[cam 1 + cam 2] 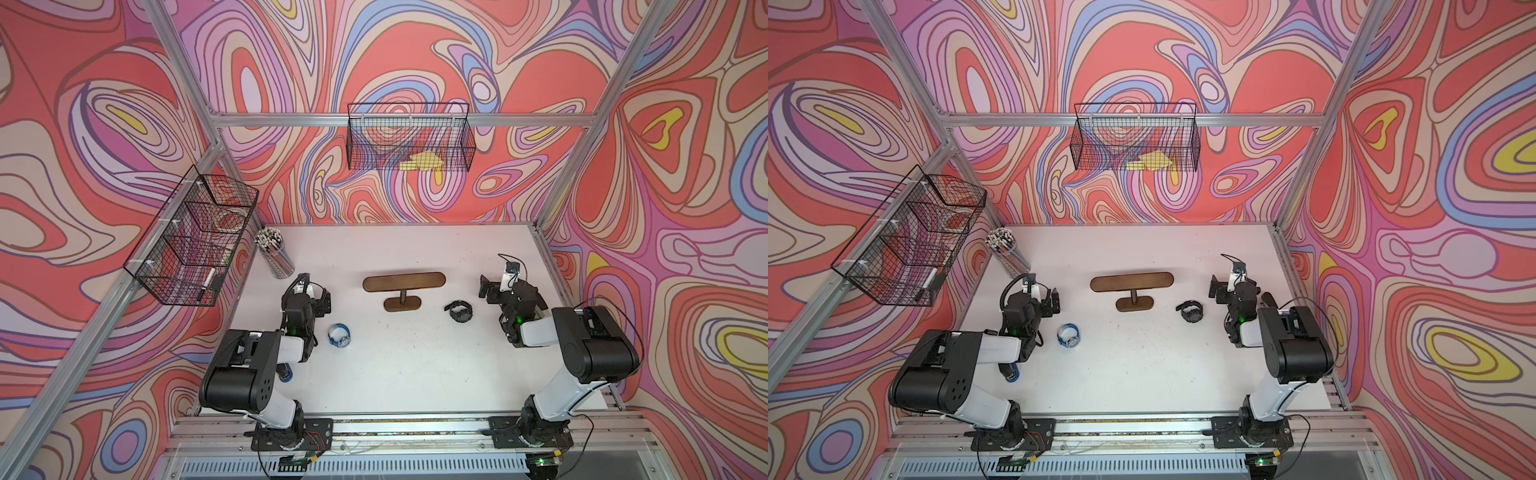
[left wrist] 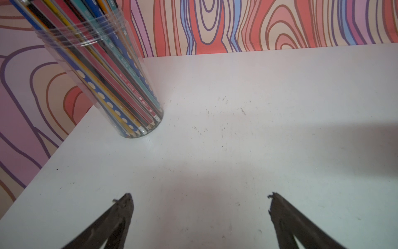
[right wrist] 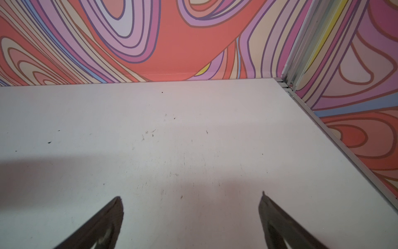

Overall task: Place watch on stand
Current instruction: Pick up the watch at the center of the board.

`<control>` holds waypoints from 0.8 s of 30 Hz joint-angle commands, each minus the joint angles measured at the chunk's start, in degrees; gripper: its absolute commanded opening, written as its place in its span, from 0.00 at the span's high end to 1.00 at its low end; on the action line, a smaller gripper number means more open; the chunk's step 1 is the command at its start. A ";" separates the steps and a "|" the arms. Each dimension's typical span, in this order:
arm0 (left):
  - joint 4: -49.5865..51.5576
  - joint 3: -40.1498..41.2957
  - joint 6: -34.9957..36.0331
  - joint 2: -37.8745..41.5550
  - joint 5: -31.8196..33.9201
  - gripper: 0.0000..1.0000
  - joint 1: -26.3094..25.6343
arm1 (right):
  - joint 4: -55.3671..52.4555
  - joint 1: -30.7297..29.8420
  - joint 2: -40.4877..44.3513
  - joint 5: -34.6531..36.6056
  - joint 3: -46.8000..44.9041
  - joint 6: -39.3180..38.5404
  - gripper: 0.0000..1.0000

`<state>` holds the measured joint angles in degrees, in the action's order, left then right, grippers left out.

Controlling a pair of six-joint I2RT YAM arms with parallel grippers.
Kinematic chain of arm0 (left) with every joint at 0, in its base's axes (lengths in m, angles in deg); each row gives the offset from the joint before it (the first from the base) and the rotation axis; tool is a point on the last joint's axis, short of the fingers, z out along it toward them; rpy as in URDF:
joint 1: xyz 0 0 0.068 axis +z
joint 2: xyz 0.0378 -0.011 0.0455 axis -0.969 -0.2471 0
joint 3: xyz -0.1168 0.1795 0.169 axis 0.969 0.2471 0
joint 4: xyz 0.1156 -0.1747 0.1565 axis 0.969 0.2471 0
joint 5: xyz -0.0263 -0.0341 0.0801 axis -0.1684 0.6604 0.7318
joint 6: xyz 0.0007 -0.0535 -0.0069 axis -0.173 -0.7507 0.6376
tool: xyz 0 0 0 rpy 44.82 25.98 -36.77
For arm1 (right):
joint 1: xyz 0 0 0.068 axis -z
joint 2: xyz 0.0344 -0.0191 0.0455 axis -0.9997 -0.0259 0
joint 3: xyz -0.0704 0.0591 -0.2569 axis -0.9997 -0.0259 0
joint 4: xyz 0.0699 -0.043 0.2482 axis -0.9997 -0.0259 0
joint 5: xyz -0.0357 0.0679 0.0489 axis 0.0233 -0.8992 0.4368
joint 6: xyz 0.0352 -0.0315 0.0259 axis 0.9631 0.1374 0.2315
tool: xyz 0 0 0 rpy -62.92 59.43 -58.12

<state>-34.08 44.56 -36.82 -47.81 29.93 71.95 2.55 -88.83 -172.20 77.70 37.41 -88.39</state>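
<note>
Nothing picked yet: dark brown wooden T-shaped stand (image 1: 404, 281) upright, bar bare. Black looped wristwatch (image 1: 459, 311) lies near its base, by right gripper (image 3: 190, 197). Blue-and-white looped wristwatch (image 1: 340, 335) lies by left gripper (image 2: 199, 195). Both jaws spread, empty, probably staged for pickup.

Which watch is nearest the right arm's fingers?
The black watch, just beside the stand; the blue watch lies over by the left arm.

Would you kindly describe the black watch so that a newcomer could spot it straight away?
Start at the dark wooden T-shaped stand in the middle of the white table. Beside its base, toward the right arm, lies the black watch. It is all dark, unlike the blue watch near the left arm.
</note>
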 commanded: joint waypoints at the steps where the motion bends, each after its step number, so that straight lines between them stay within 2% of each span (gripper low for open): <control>1: 0.66 0.94 -0.85 4.52 2.09 0.04 0.15 | -8.92 0.23 7.86 4.78 1.48 1.75 0.02; 5: 16.58 -2.21 -4.62 15.95 9.40 0.07 -0.47 | -31.87 0.23 15.97 10.84 9.62 5.66 0.01; 6: 21.57 -3.68 -6.69 19.02 9.64 0.07 -0.47 | -36.25 0.23 17.36 11.38 11.13 6.78 0.01; 10: 36.53 -8.81 -11.49 27.30 5.26 0.22 -0.56 | -47.90 0.23 21.84 9.28 14.59 11.22 0.02; 14: 49.64 -14.91 -14.25 31.37 1.86 0.28 -1.25 | -56.48 0.23 24.09 3.90 17.71 15.49 0.02; 18: 60.17 -19.47 -16.22 32.60 -1.94 0.35 -4.17 | -61.06 -0.41 26.03 -1.40 19.40 19.88 0.01; 24: 75.87 -26.16 -19.53 31.76 -7.09 0.47 -8.13 | -65.81 -5.33 27.26 -5.69 22.81 22.33 0.01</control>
<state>29.10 21.44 -52.97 -15.73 26.55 64.71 -58.87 -92.09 -146.14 75.69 57.91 -68.74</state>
